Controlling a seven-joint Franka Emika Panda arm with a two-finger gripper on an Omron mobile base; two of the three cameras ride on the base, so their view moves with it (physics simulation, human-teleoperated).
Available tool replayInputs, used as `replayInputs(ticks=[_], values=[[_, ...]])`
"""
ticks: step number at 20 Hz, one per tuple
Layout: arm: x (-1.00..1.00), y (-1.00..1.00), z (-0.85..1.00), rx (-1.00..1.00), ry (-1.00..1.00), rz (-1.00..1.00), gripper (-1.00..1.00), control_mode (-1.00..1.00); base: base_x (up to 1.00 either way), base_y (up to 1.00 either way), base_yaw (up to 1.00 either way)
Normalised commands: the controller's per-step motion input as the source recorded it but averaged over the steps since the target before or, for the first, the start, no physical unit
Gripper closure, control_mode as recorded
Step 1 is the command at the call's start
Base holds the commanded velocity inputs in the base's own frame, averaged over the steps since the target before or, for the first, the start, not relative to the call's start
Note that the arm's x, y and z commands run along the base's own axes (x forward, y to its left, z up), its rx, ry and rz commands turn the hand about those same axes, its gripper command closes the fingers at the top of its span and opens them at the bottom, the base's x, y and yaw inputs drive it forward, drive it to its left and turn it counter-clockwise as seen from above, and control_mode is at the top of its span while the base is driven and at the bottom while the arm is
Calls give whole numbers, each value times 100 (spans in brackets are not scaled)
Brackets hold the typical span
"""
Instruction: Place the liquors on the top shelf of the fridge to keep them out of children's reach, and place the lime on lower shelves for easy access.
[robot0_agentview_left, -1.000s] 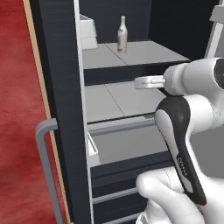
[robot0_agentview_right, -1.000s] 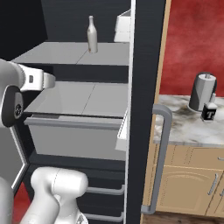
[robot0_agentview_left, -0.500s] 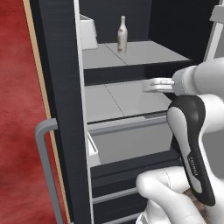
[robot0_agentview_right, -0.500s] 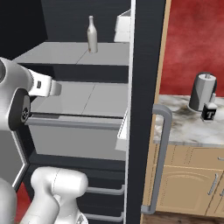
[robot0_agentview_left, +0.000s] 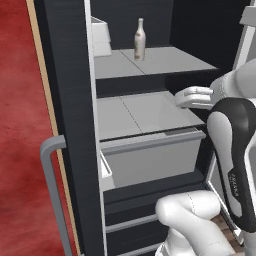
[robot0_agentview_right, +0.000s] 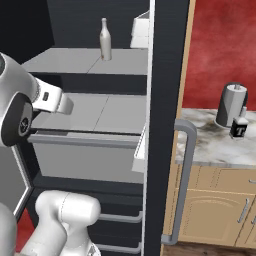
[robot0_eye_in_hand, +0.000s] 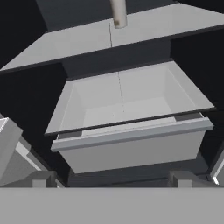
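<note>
On the tabletop at 3 o'clock of the fridge (robot0_agentview_right: 167, 100), the square bottle (robot0_agentview_right: 239, 128) looks rigid, slick, breakable: grasp its flat sides; gripper (robot0_agentview_left: 186, 97) open and empty

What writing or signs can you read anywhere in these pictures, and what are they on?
"T", white on the black label of the small square bottle on the counter, seen in the right base view.
Small pale lettering on the robot arm's dark forearm cover in the left base view: too small to read.
A round mark on the arm's dark joint in the right base view: not readable.
The slim bottle on the top shelf shows no text.
</note>
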Motion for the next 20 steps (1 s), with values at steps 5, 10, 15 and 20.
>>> replayInputs(ticks=[5, 10, 15, 20], values=[[-34, -20, 0, 0, 4, -5, -100, -100, 0, 0, 0], [-19, -1, -5, -1, 1, -5, -100, -100, 0, 0, 0], [-1, 0, -2, 0, 0, -1, -100, 100, -8, 0, -2], [0, 0, 0, 0, 0, 0, -100, 100, -48, 0, -2]])
